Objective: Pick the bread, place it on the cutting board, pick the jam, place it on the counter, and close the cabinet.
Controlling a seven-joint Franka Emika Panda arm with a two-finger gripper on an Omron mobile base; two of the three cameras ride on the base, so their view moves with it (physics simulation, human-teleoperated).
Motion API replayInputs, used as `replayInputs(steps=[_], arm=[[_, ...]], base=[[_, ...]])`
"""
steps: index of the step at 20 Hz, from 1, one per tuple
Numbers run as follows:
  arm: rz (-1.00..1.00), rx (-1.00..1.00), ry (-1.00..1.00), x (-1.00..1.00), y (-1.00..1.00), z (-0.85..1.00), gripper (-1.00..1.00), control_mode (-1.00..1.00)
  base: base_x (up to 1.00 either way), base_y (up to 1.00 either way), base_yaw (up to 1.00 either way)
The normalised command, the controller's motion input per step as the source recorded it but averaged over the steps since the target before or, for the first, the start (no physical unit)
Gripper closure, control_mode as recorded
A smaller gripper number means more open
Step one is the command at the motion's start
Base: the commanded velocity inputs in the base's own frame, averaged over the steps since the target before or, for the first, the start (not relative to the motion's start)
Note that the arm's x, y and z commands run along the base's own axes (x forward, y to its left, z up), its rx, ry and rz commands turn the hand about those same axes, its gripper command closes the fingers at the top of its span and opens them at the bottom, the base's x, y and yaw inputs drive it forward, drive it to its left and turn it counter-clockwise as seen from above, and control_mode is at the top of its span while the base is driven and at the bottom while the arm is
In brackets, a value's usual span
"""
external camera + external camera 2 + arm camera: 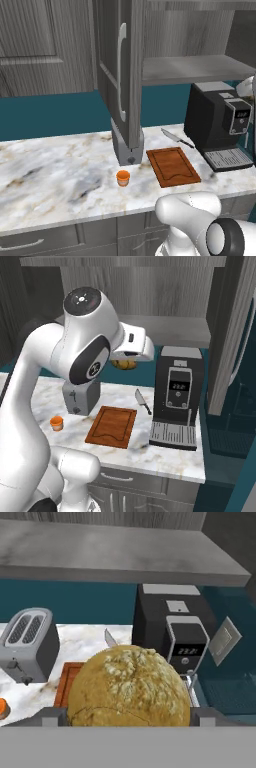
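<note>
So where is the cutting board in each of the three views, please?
Left base view: the cutting board lies right of centre, beside the coffee machine.
Right base view: lower centre-left, left of the coffee machine.
Hand view: its edge shows at lower left, behind the bread.
Shared landmark: the black coffee machine, always on the board's right.

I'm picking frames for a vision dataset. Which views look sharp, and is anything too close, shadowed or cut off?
Left base view: crisp, flat lighting, no shadow beside the jam; the arm's white joint crowds the bottom. Right base view: sharp, but the arm covers the left, and the bread sits dim beneath the tool. Hand view: bread looms large, its texture soft; the cutting board is mostly hidden.
</note>
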Motion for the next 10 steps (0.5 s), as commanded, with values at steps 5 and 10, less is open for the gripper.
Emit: replayInputs(steps=[5, 10], arm=[[0.00, 0.00, 0.12, -0.39, 0.14, 0.00, 1.00, -1.00], [0.00, 0.00, 0.07, -0.32, 0.10, 0.00, 1.00, -1.00]], base=[[0.00, 0.00, 0.00], [0.00, 0.00, 0.00]])
